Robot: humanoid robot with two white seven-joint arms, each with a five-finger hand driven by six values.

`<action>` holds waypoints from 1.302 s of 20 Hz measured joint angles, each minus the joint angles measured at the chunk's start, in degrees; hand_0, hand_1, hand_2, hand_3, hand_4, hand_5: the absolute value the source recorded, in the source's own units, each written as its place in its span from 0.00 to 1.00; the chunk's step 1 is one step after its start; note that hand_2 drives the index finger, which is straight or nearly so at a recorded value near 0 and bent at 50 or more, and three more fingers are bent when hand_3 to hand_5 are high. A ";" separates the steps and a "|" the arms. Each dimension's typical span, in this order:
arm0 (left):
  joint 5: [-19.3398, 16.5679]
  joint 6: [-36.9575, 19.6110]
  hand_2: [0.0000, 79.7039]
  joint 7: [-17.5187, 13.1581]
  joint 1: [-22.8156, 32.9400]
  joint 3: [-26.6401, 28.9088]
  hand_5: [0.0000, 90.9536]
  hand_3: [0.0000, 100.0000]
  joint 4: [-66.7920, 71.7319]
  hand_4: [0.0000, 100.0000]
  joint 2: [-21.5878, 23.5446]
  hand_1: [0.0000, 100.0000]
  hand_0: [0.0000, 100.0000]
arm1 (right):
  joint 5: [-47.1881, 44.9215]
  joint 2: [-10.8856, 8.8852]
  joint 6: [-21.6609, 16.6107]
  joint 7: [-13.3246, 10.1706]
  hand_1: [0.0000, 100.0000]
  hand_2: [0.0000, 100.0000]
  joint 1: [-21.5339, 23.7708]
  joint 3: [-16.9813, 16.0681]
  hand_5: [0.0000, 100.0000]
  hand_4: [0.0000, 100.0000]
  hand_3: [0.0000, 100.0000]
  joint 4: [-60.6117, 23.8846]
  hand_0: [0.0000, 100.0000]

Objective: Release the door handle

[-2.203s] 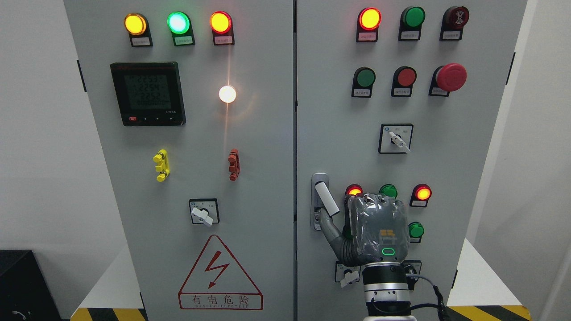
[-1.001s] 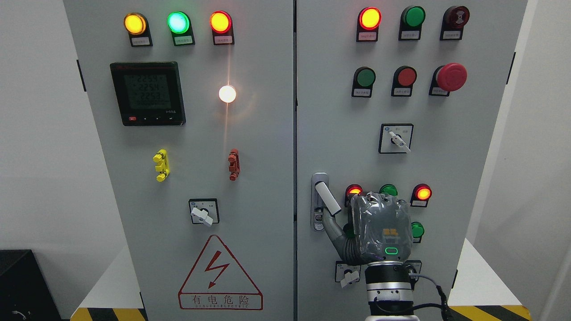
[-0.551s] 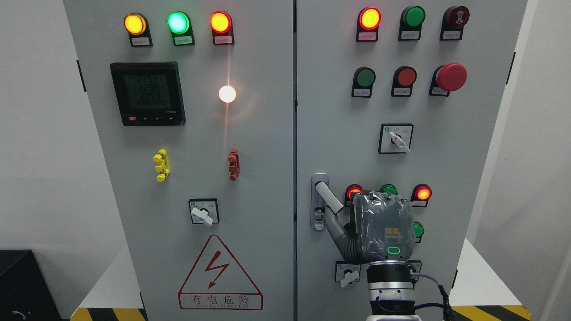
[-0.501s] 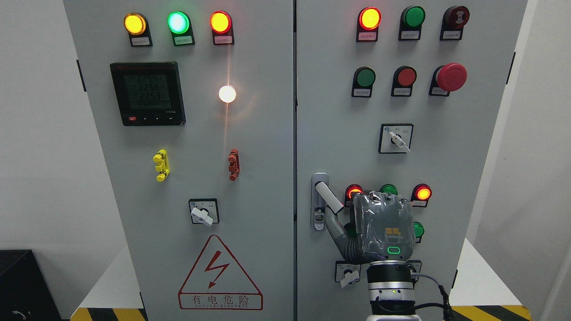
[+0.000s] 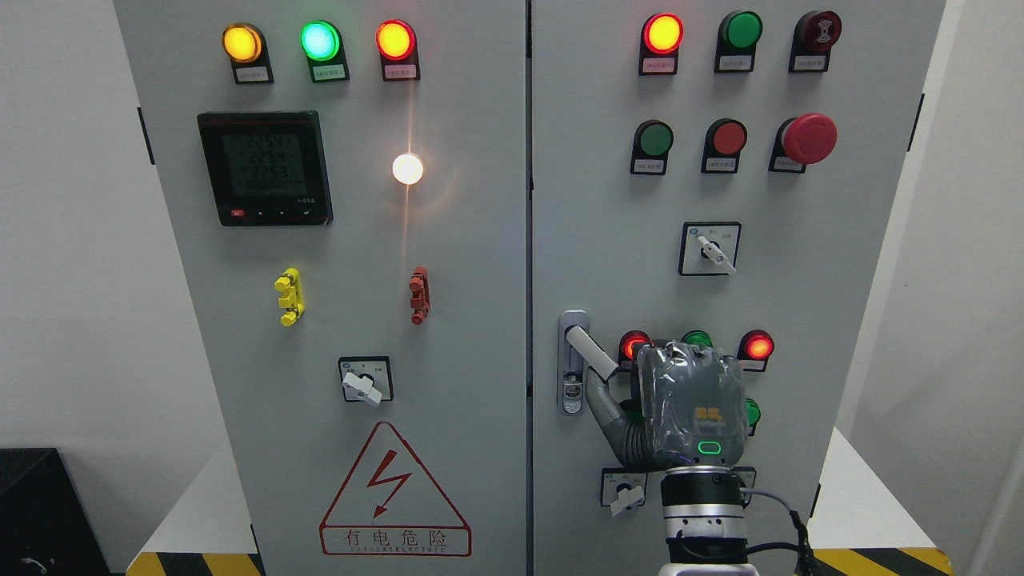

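Observation:
The white door handle [image 5: 592, 353] on the right cabinet door [image 5: 608, 240] is swung out of its grey lock plate [image 5: 571, 388] and slants down to the right. My right hand [image 5: 688, 404] rises from the bottom edge, its grey back facing me, just right of the handle. Its thumb [image 5: 602, 400] stretches up-left and touches the underside of the handle's free end. Nothing is closed around the handle, and the other fingers are hidden behind the back of the hand. The left arm is out of view.
Lit red lamps [image 5: 757, 346] and green buttons [image 5: 698, 339] sit close around the hand. A rotary switch [image 5: 626, 494] is at wrist height, another switch [image 5: 712, 250] higher up, and a red emergency button [image 5: 808, 138] near the top. The left door [image 5: 360, 240] carries a meter [image 5: 264, 168] and a warning triangle [image 5: 394, 492].
The right hand has drifted a little to the right and up. The handle's free end has swung further right with it, exposing the keyhole on the lock plate.

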 measured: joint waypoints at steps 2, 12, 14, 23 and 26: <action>0.00 0.00 0.00 0.00 0.00 0.00 0.00 0.00 0.00 0.00 0.00 0.56 0.12 | -0.01 0.00 0.00 -0.06 0.36 0.90 0.00 -0.03 1.00 1.00 1.00 0.00 0.48; 0.00 0.00 0.00 0.00 0.00 0.00 0.00 0.00 0.00 0.00 0.00 0.56 0.12 | -0.09 0.00 0.00 -0.09 0.35 0.89 -0.07 -0.20 1.00 1.00 1.00 -0.03 0.48; -0.01 0.00 0.00 0.00 0.00 0.00 0.00 0.00 0.00 0.00 0.00 0.56 0.12 | -0.10 0.00 0.00 -0.03 0.34 0.89 -0.08 -0.22 1.00 1.00 1.00 -0.03 0.48; 0.00 0.00 0.00 0.00 0.00 0.00 0.00 0.00 0.00 0.00 0.00 0.56 0.12 | -0.22 0.00 0.00 0.14 0.33 0.89 -0.19 -0.29 1.00 1.00 1.00 -0.05 0.49; 0.00 0.00 0.00 0.00 0.00 0.00 0.00 0.00 0.00 0.00 0.00 0.56 0.12 | -0.25 0.00 -0.07 0.19 0.33 0.89 -0.26 -0.30 1.00 1.00 1.00 -0.06 0.49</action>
